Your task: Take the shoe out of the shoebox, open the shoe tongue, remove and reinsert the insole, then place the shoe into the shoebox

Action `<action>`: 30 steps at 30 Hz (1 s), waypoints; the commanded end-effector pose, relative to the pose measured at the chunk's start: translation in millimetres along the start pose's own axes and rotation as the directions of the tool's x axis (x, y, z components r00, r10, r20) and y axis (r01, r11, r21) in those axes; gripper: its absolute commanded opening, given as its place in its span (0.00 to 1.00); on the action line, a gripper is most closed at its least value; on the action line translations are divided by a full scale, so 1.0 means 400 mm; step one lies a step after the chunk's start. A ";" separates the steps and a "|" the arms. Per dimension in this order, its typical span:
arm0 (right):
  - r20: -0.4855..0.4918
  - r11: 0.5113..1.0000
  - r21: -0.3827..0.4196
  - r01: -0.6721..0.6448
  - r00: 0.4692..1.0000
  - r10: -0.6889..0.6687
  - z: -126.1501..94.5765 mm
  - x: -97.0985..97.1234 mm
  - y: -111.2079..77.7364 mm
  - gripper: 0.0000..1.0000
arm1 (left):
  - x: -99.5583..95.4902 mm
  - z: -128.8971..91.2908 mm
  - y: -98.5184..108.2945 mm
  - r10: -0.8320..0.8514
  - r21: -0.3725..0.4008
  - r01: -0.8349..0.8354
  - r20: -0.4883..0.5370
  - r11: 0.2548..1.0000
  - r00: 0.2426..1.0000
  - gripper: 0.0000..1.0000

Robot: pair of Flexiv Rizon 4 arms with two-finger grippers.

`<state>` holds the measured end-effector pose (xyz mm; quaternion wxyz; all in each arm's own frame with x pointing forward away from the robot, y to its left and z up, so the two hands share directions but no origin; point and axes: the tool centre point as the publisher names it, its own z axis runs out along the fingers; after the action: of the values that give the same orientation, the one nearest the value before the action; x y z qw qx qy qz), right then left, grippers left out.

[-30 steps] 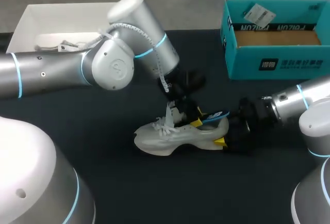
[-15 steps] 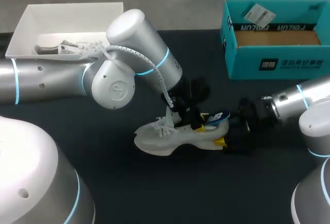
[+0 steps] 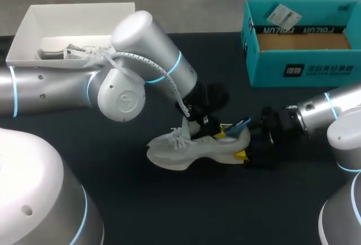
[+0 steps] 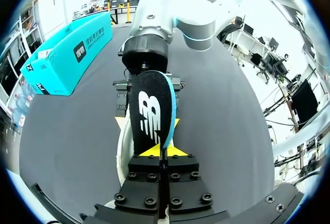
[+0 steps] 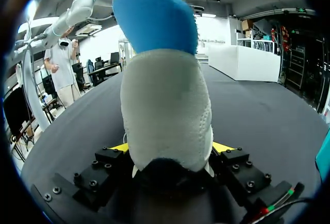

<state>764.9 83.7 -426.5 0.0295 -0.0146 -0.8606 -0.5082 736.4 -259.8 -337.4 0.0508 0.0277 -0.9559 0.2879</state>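
Insole step, prob. removal: L pincer [image 4: 164,153] pinches insole [image 4: 152,111], half out of white sneaker [image 3: 186,149] on surface [image 3: 169,211], R pincer [image 5: 172,147] clamping heel; next needs a clean pull free.

The pale grey shoe [image 3: 186,152] stands upright on its sole mid-table [image 3: 130,200], toe toward 9 o'clock, heel toward 3, laces loose. Its insole [image 3: 240,125], black on top and blue beneath, sticks partly out of the opening, leaning toward 3 o'clock. The teal shoebox [image 3: 304,71] sits open at 1 o'clock.
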 end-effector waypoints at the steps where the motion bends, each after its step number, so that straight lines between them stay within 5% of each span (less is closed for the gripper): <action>1: 0.001 1.000 0.003 0.000 1.000 0.000 0.012 0.003 -0.009 0.00 | 0.009 -0.030 0.004 0.010 0.046 -0.009 -0.042 0.999 0.999 0.00; 10: 0.001 1.000 0.003 0.000 1.000 0.000 0.012 0.003 -0.009 0.00 | 0.005 -0.034 -0.017 0.019 0.095 -0.008 -0.112 0.995 0.994 0.00; 12: 0.001 1.000 0.003 0.000 1.000 0.000 0.012 0.003 -0.009 0.00 | 0.000 -0.025 -0.014 0.016 0.087 -0.007 -0.111 0.996 0.994 0.15; 17: 0.001 1.000 0.003 0.000 1.000 0.000 0.012 0.003 -0.009 0.00 | -0.010 -0.012 -0.013 0.008 0.074 0.001 -0.113 0.997 0.994 0.32; 30: 0.001 1.000 0.003 0.000 1.000 0.000 0.012 0.003 -0.009 0.00 | -0.009 0.003 -0.003 0.003 0.048 0.002 -0.087 0.999 0.996 0.28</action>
<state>764.9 83.7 -426.6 0.0295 -0.0146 -0.8606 -0.5082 740.3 -259.4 -336.1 0.0934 0.0154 -0.9451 0.3128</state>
